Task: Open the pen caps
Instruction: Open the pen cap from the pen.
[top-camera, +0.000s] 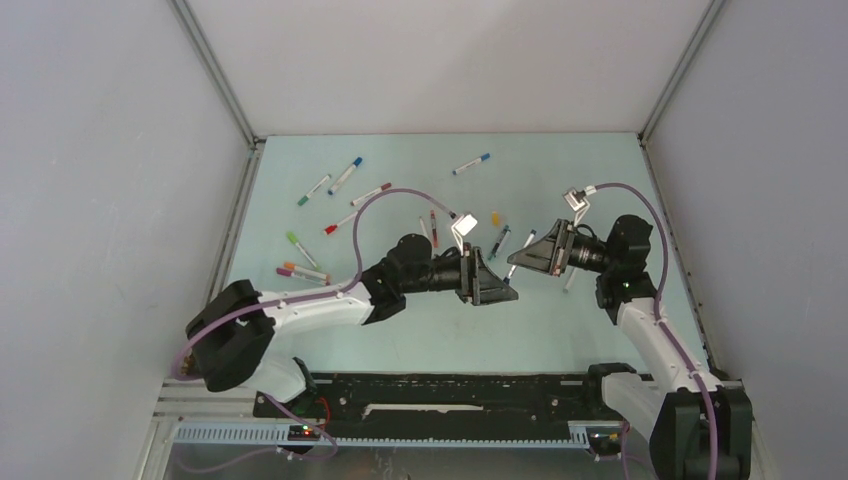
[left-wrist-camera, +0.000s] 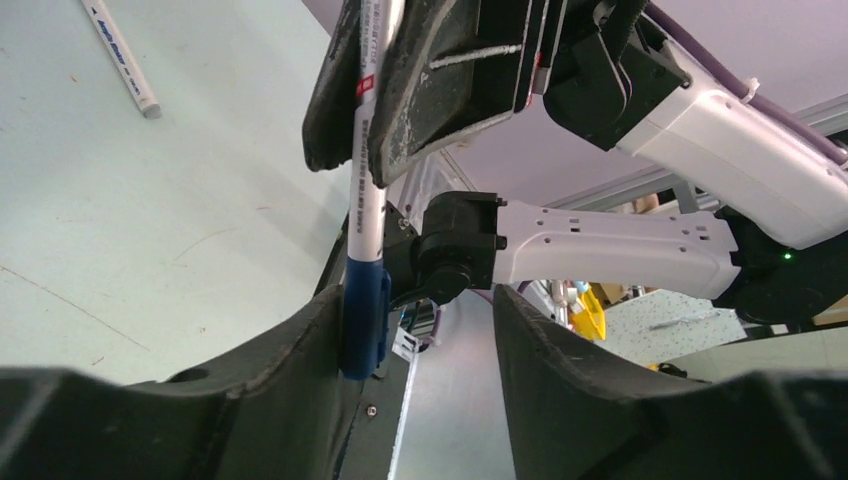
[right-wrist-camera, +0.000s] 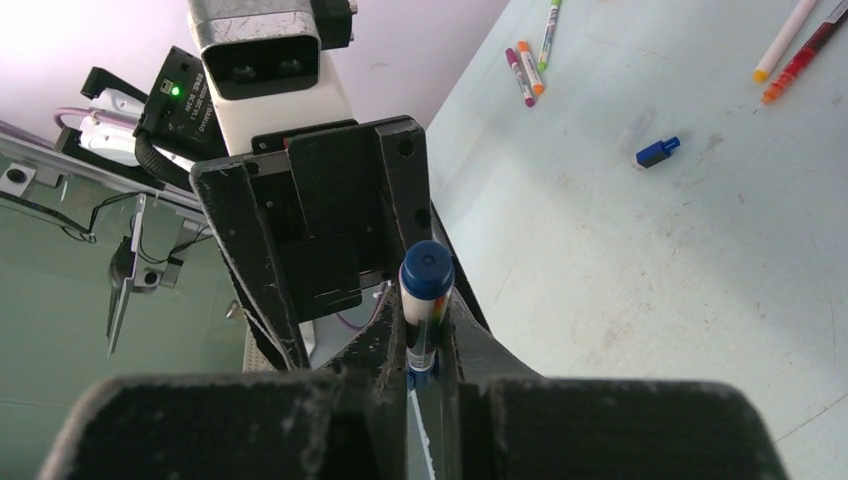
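Note:
My right gripper (top-camera: 528, 257) is shut on a white pen (left-wrist-camera: 368, 200), held above the middle of the table. The pen's blue cap (left-wrist-camera: 365, 320) points at the left gripper. My left gripper (left-wrist-camera: 418, 330) is open around that cap. The cap rests against one finger (left-wrist-camera: 300, 350), with a wide gap to the other. In the right wrist view the pen's round back end (right-wrist-camera: 427, 272) sticks out past my shut right gripper (right-wrist-camera: 425, 335). In the top view the left gripper (top-camera: 497, 287) sits tip to tip with the right one.
Several capped pens lie at the back left of the mat, such as a blue-capped one (top-camera: 345, 175) and a green one (top-camera: 314, 190). A loose blue cap (right-wrist-camera: 657, 152) and a yellow cap (top-camera: 495, 218) lie near the middle. Grey walls (top-camera: 120, 200) close in the table.

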